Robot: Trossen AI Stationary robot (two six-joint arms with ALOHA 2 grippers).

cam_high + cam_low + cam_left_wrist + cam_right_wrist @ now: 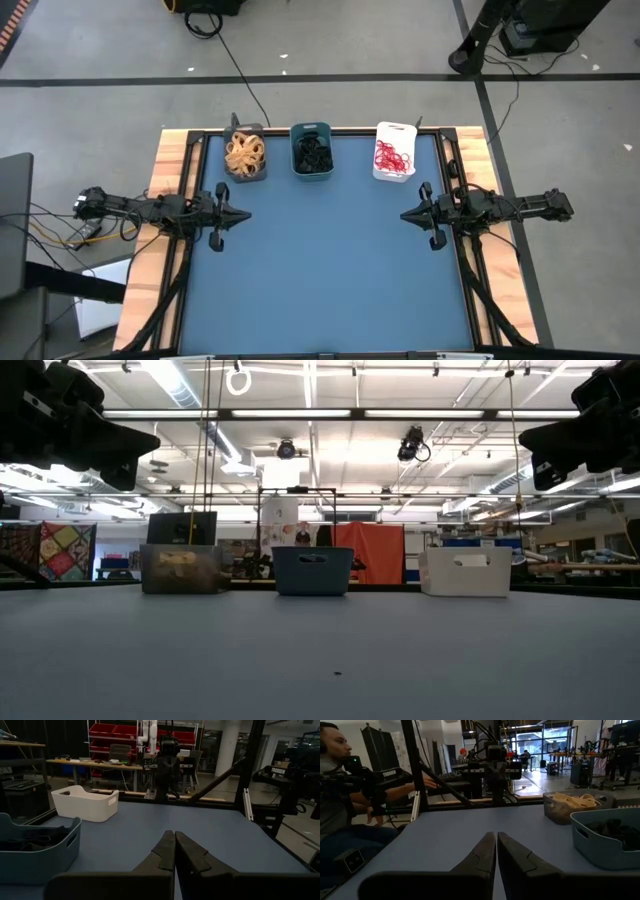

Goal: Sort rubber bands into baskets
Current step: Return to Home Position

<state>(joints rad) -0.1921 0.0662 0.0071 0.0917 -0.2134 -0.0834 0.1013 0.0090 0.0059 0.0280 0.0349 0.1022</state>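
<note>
Rubber bands [244, 155] lie colour-sorted in baskets [311, 127] along the tabletop's [320, 270] far edge; hence, seemingly, left arm [150, 208] and right arm [500, 207] rest at its side edges, jaws clenched empty.

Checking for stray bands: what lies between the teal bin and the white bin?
Nothing. The high view shows only bare blue mat between the teal bin and the white bin, and the low view shows the same gap empty.
</note>
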